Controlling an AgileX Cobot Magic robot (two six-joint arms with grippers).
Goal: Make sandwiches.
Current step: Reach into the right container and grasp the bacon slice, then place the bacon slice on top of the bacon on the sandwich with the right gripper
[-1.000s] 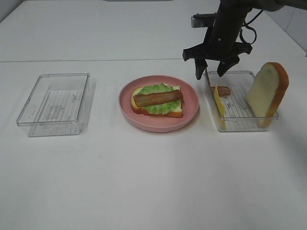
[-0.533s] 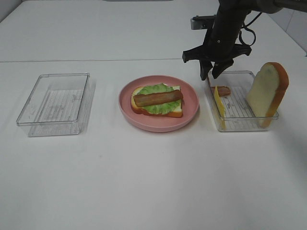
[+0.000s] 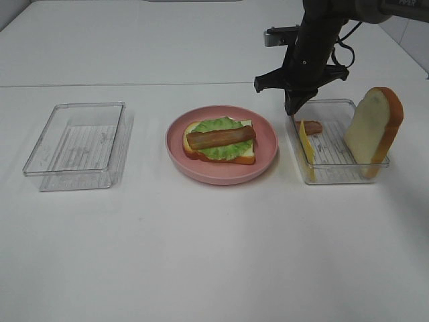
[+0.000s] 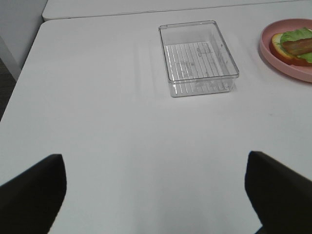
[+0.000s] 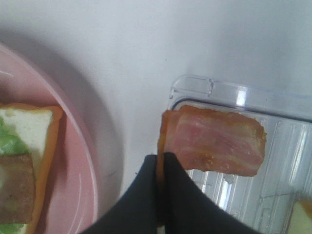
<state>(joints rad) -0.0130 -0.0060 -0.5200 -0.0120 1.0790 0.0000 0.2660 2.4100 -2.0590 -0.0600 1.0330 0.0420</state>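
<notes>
Your right gripper (image 3: 295, 110) is pinching shut on the edge of the bacon strip (image 5: 219, 141) in the right-hand tray (image 3: 348, 176). Your left gripper (image 4: 156, 195) is hanging wide open over the table (image 3: 201, 255). The open sandwich (image 3: 220, 139) is sitting on the pink plate (image 3: 221, 176). The arm's lettering is coming out too blurry to read.

sandwich (image 3: 220, 139) on plate (image 3: 265, 158), between two trays (image 3: 79, 145)

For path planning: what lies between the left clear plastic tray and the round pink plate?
Only bare white table separates the clear tray from the pink plate, per the exterior high view.
</notes>
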